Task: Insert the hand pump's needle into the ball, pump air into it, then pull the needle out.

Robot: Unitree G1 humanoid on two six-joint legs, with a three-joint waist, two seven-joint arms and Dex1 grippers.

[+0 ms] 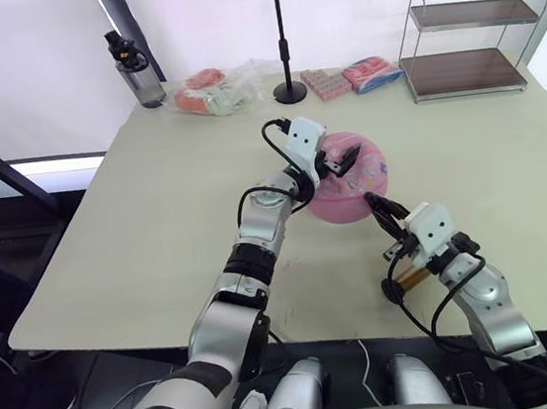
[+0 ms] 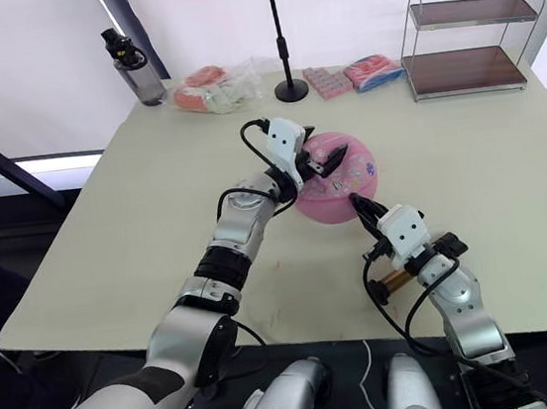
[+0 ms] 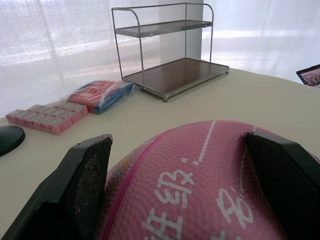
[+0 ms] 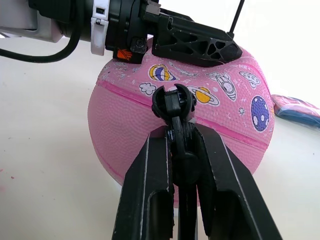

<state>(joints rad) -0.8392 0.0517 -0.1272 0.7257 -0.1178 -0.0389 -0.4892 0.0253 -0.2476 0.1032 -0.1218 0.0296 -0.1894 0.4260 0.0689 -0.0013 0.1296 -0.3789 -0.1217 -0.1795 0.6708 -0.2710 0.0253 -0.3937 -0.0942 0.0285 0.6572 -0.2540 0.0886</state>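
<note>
Now sitting in the middle of the pale table (image 1: 109, 245): a pink rubber ball (image 4: 190, 125) with little space drawings, hugged by the left gripper (image 3: 185, 190), fingers spread wide on both sides. Squeezed tight in the right gripper (image 4: 184, 150): the black needle fitting (image 4: 175, 102), pressed against the ball's side.

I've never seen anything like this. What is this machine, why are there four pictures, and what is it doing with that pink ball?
It is a humanoid robot with two arms. Two pictures come from cameras on its head, looking down over a table; the other two come from cameras on its wrists.

The left gripper straddles the pink ball, fingers on either side. The right gripper is closed on the black fitting at the end of the hand pump's hose, held right at the ball. The hand pump lies under the right arm.

At the back stand a bottle, packets, a stand pole and a wire rack.
</note>
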